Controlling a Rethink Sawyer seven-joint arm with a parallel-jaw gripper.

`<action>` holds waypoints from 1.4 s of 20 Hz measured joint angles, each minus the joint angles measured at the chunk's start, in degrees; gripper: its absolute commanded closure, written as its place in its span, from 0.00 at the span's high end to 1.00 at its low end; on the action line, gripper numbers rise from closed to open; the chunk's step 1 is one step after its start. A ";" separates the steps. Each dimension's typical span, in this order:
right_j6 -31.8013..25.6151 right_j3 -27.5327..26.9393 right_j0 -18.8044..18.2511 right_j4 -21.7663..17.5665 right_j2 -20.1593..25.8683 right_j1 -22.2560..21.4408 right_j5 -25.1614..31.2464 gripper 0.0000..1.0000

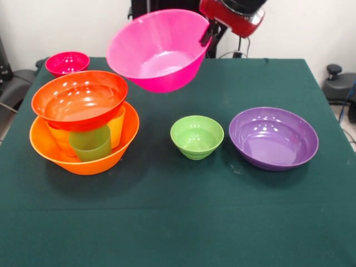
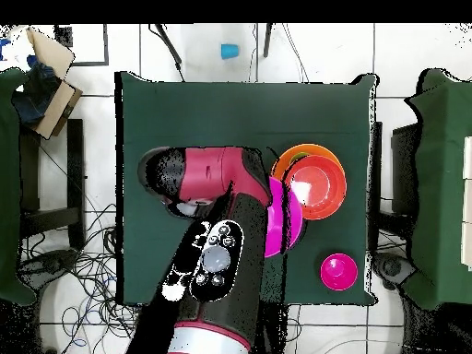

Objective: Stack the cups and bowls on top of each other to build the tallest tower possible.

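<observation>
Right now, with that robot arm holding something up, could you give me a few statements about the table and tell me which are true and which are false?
1. The gripper holds the big pink bowl in the air, tilted. True.
2. The purple bowl sits inside the large orange bowl. False: it stands alone on the green table.
3. A red-orange bowl rests on cups in the large orange bowl. True.
4. The light green bowl is stacked on the tower. False: it stands alone beside the purple bowl.
5. The small crimson bowl stands behind the tower. True.
</observation>
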 measured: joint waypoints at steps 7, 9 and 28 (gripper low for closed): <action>0.00 -5.65 -2.62 -1.67 0.12 -1.69 7.04 0.00; 0.00 -7.05 -3.39 -1.66 0.26 -2.23 9.23 0.00; -0.01 -12.68 -6.09 -1.72 3.45 -6.79 20.83 0.00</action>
